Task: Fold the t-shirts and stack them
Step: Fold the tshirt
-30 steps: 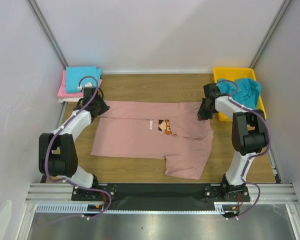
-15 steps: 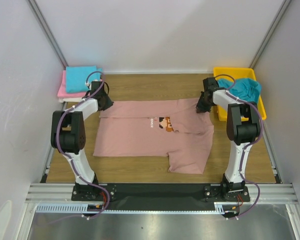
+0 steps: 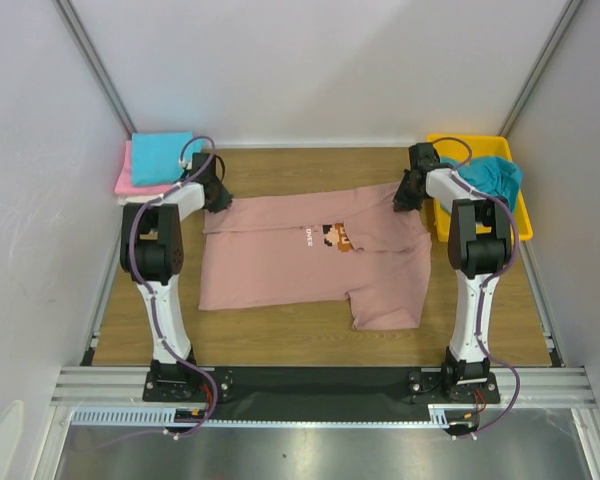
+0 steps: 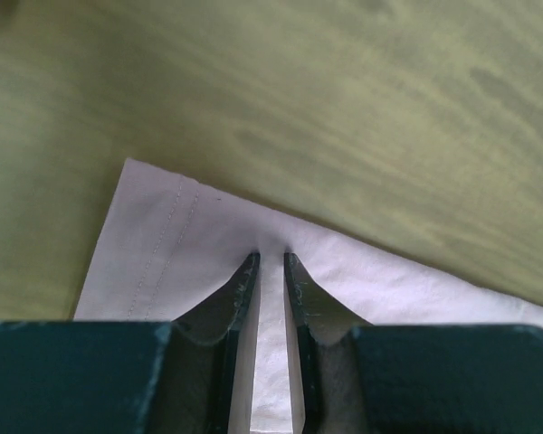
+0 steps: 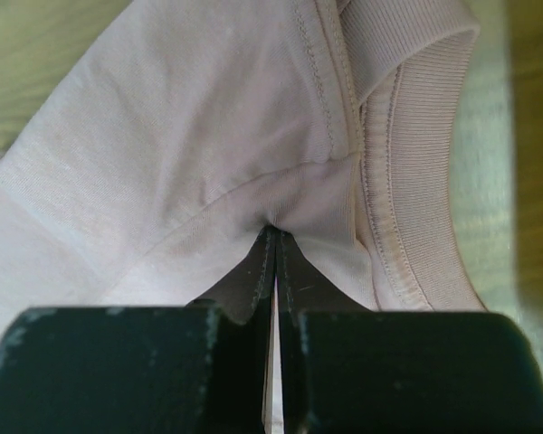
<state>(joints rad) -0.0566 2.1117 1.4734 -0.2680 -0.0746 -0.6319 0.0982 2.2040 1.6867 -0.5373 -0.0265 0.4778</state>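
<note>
Wrist views alone reveal jaw states: right claw point(image 5: 273, 233) clenched on dusty-pink t-shirt point(image 3: 300, 270) beside its ribbed collar point(image 5: 407, 163), left claw point(image 4: 270, 259) slightly open over its stitched hem corner point(image 4: 140, 194); overhead hides both.

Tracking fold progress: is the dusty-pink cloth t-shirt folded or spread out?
Partly folded: the dusty-pink cloth t-shirt has its far strip doubled over, crossing the print; the rest lies flat.

Top view bright, evenly and diffusely lit, shadows faint; wrist views softer, wood table point(image 4: 344, 90) cast yellow-green and slightly blurred, dusty-pink t-shirt point(image 4: 163, 244) washed near-white at left wrist, seams crisp at right.
</note>
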